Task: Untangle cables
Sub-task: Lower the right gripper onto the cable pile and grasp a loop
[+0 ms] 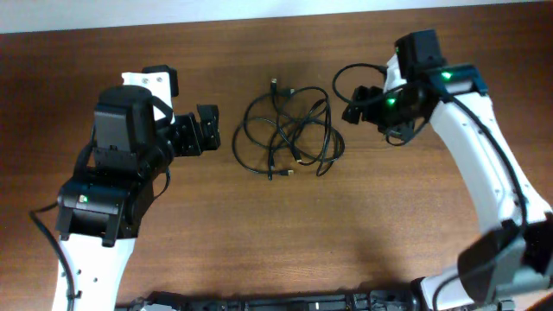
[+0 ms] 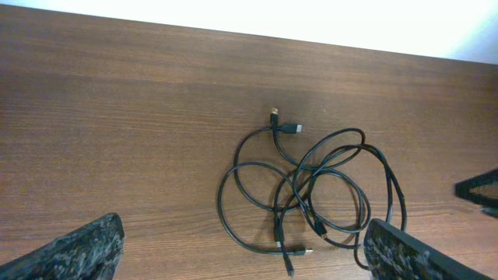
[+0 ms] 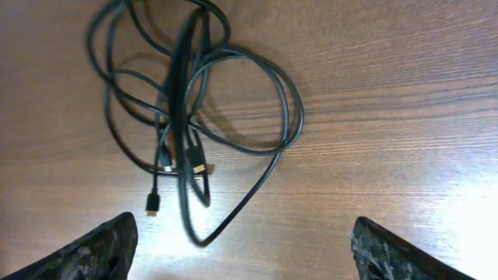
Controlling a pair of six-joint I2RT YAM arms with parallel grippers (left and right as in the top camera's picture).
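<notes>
The cables (image 1: pixel 285 131) lie as one loose tangle of thin black loops in the middle of the wooden table, small plug ends sticking out at the top and bottom. My left gripper (image 1: pixel 210 130) hovers just left of the tangle, open and empty. In the left wrist view the cables (image 2: pixel 299 173) lie ahead of the open gripper (image 2: pixel 245 249), the near loops well below its fingers (image 2: pixel 93 249). My right gripper (image 1: pixel 352 104) stands open to the right of the tangle. In the right wrist view the cables (image 3: pixel 184 101) hang ahead of the gripper (image 3: pixel 243 233), nothing gripped.
The brown table (image 1: pixel 406 225) runs to a far edge against a white wall (image 2: pixel 311 19). A thicker black wire of the right arm (image 1: pixel 344 76) loops beside its wrist. The right gripper's finger (image 2: pixel 478 190) shows at the right edge of the left wrist view.
</notes>
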